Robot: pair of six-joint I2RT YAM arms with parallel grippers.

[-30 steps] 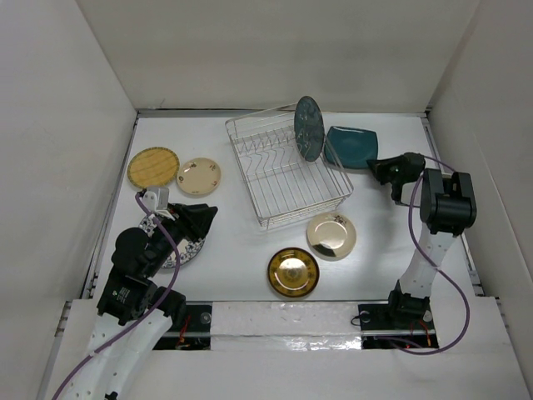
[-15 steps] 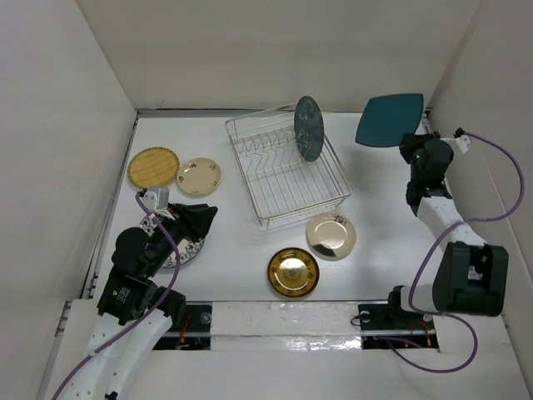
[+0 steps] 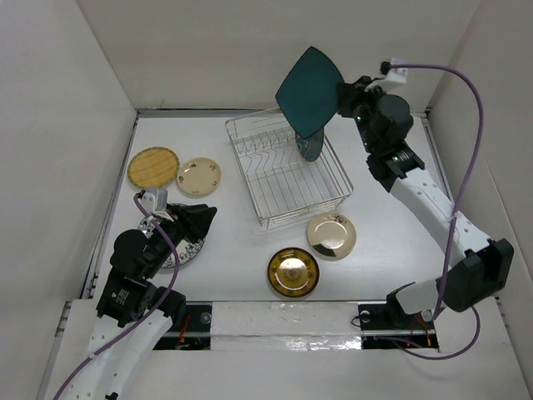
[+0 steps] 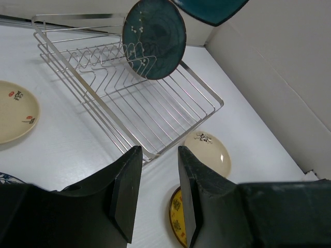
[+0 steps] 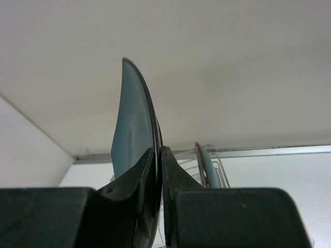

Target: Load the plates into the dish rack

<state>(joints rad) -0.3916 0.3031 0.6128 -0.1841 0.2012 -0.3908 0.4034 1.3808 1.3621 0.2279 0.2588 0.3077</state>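
My right gripper [image 3: 343, 97] [image 5: 159, 175] is shut on the rim of a dark teal plate [image 3: 308, 90] [image 5: 132, 135], held on edge in the air over the far right part of the dish rack [image 3: 265, 215] [image 4: 217, 103]. A round dark teal plate [image 3: 312, 148] [image 4: 154, 39] stands upright in the rack. On the table lie a gold plate [image 3: 293, 272], a champagne plate [image 3: 331, 235], a cream plate [image 3: 199, 177] and a yellow woven plate [image 3: 153, 167]. My left gripper [image 3: 200, 218] [image 4: 158, 191] is open and empty over a blue-patterned white plate [image 3: 185, 252].
White walls close in the table on the left, back and right. The rack sits slanted in the middle back of the table. The gold and champagne plates lie between the rack and the arm bases.
The right arm has lifted the dark teal plate from the table right of the rack and swung it up and left over the rack. The left arm has stayed still.
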